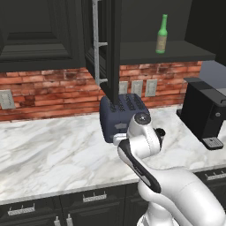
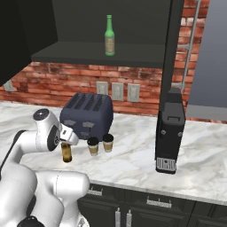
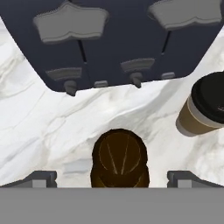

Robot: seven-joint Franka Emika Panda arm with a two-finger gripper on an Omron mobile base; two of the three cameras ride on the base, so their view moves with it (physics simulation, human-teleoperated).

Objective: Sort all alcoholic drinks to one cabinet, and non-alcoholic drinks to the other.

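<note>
The amber-brown bottle (image 2: 67,153) stands on the marble counter (image 2: 133,155) in front of the toaster. Seen from above in the hand view, its top (image 3: 120,159) lies between my fingertips (image 3: 41,178). My gripper (image 3: 113,179) hangs open right over it, with the jaws wide on either side and clear of the glass. The green bottle (image 2: 109,36) stands upright on the shelf of the open upper cabinet (image 2: 102,53), also seen as the green bottle (image 1: 162,34). Two tan lidded coffee cups (image 2: 93,146) (image 2: 107,142) stand side by side just right of the amber bottle; one cup (image 3: 205,109) shows at the right of the hand view.
A dark blue toaster (image 2: 87,116) sits close behind the bottle and cups. A black coffee machine (image 2: 170,131) stands to the right. The open cabinet door (image 1: 106,48) hangs above the toaster. A closed upper cabinet (image 1: 39,31) lies to the left.
</note>
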